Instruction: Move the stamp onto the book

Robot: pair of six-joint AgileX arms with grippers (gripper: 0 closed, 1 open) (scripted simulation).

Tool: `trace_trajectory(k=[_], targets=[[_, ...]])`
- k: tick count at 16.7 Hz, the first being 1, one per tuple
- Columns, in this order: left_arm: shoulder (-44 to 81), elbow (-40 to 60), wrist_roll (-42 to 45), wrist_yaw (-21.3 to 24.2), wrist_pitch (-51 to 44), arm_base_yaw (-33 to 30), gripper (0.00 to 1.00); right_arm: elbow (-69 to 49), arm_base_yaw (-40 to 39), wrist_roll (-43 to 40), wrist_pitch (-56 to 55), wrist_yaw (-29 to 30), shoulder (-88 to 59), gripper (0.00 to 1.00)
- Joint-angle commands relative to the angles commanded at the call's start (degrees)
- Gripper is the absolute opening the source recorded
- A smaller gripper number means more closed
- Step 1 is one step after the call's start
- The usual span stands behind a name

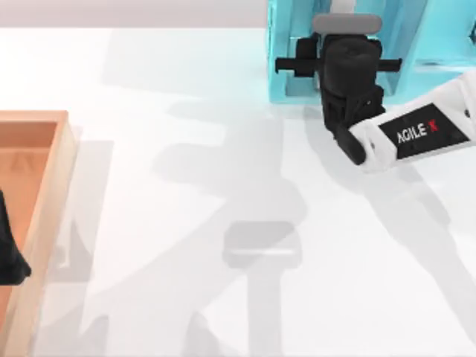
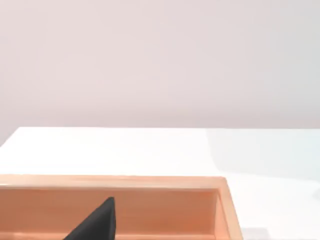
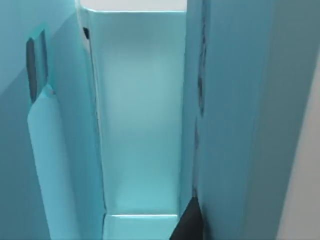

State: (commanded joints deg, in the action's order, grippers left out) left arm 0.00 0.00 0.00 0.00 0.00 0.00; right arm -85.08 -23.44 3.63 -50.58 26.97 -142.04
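Right arm (image 1: 416, 134) rides highest over the counter (image 1: 223, 149), its white forearm slanting in from 3 o'clock and its black wrist hanging above the cyan shelf (image 1: 286, 74) at 1 o'clock. Where the stamp sits I cannot tell, nor the book; neither lies on the open counter around the middle.

The right claw (image 1: 338, 67) points into a tall, narrow shelf compartment, whose pale back wall and floor face its wrist camera. My guess is that it is placed there because one of the task's things is kept in the shelf, so the search or the reach begins at that bay. How wide this claw stands, and whether it has anything, I cannot tell.

Out at 8 o'clock the left claw (image 1: 9, 253) is parked above the wooden tray (image 1: 52, 186), clear of the working side; its opening I cannot tell either.
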Motion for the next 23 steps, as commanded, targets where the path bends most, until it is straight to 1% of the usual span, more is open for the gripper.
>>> trace_trajectory(k=[7, 10, 13, 20, 23], targets=[[0.0, 0.0, 0.0, 0.0, 0.0, 0.0, 1.0, 0.1, -0.1, 0.1, 0.1, 0.0, 0.2, 0.0], [0.0, 0.0, 0.0, 0.0, 0.0, 0.0, 1.0, 2.3, -1.2, 0.0, 2.1, 1.2, 4.1, 0.0], [0.0, 0.0, 0.0, 0.0, 0.0, 0.0, 1.0, 7.3, -3.5, 0.0, 6.8, 3.8, 13.4, 0.0], [0.0, 0.0, 0.0, 0.0, 0.0, 0.0, 1.0, 22.9, -11.5, 1.5, 21.7, 11.3, 44.5, 0.0], [0.0, 0.0, 0.0, 0.0, 0.0, 0.0, 1.0, 27.8, -14.4, 2.3, 26.4, 13.7, 53.3, 0.0]])
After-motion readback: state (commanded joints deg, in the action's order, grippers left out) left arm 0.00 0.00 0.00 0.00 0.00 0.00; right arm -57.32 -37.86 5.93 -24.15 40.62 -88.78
